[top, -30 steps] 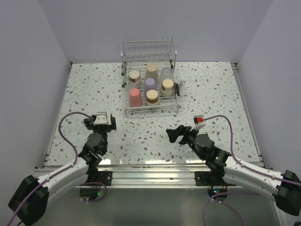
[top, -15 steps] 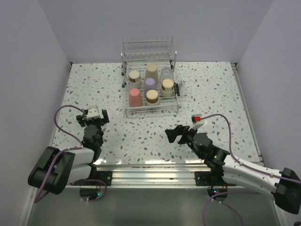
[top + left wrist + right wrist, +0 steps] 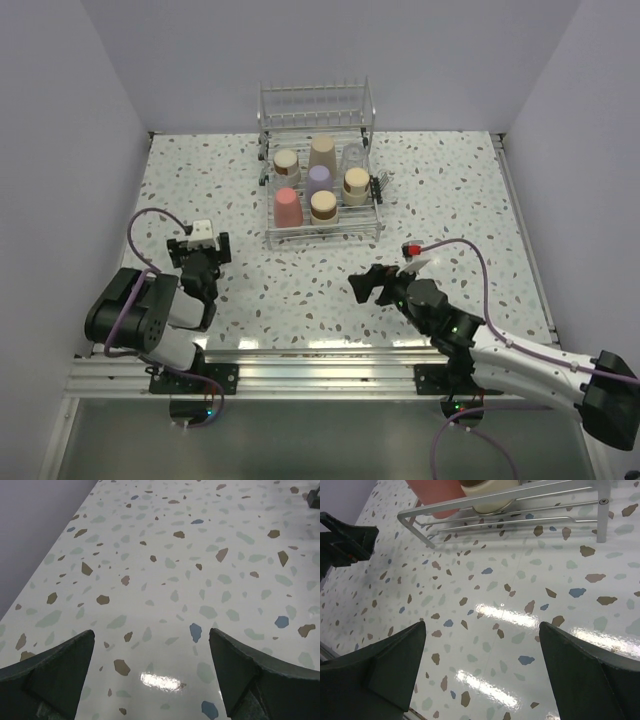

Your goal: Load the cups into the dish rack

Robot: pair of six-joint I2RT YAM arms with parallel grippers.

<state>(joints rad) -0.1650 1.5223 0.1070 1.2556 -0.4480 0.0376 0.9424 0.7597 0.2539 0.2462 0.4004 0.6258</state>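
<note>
The dish rack [image 3: 325,238] at upper centre holds the cups [image 3: 323,205], a coral-pink cup [image 3: 287,207] at its front left, while the left gripper [image 3: 200,250] at middle left and the right gripper [image 3: 365,286] at lower centre hang over the speckled table [image 3: 450,200], both well apart from the rack.

table [image 3: 450,190]: white, flecked brown, blue, green | rack [image 3: 325,238] ahead of right gripper [image 3: 368,285]: silver wire | inside: pink cup [image 3: 287,207], lavender cup [image 3: 319,179], beige cup [image 3: 322,152], tan-topped cups [image 3: 324,205], clear cup [image 3: 353,156] | left gripper [image 3: 200,248], right gripper: black | cables [image 3: 478,252]: purple | walls [image 3: 300,50]: pale grey-lilac
</note>
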